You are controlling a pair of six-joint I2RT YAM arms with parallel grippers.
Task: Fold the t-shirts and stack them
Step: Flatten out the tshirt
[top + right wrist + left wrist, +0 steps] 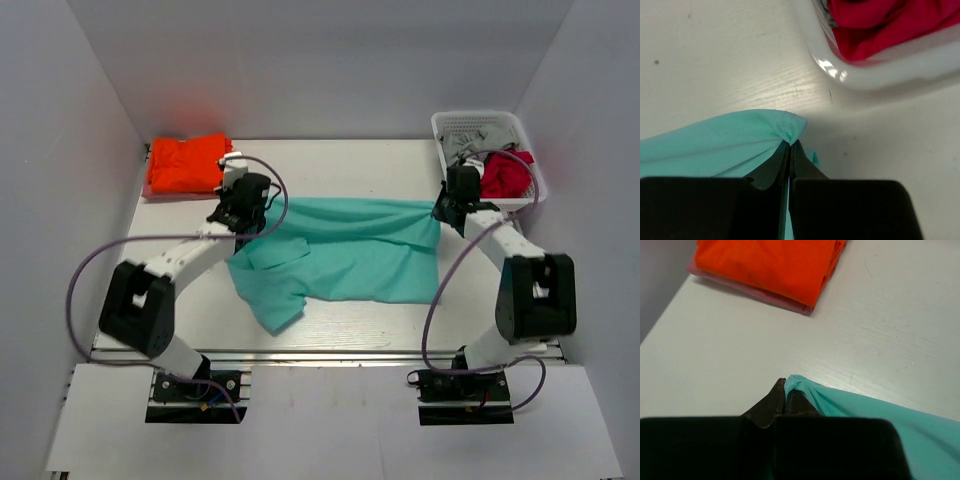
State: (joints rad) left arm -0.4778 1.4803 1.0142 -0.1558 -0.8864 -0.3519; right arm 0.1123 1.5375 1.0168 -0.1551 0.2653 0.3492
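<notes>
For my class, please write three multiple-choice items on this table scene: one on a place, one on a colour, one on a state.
1. Where on the table does the folded orange t-shirt lie?
A) far left corner B) near right corner C) middle

2. Next to grey cloth in the white basket lies cloth of which colour?
A) blue B) yellow C) red

3. How do the left gripper and right gripper stand?
A) both open B) both shut on the teal t-shirt C) one open, one shut

Key: 1 A, the top view shows it there; 2 C, red cloth fills the basket's right side; 3 B, each wrist view shows closed fingers pinching teal cloth.
</notes>
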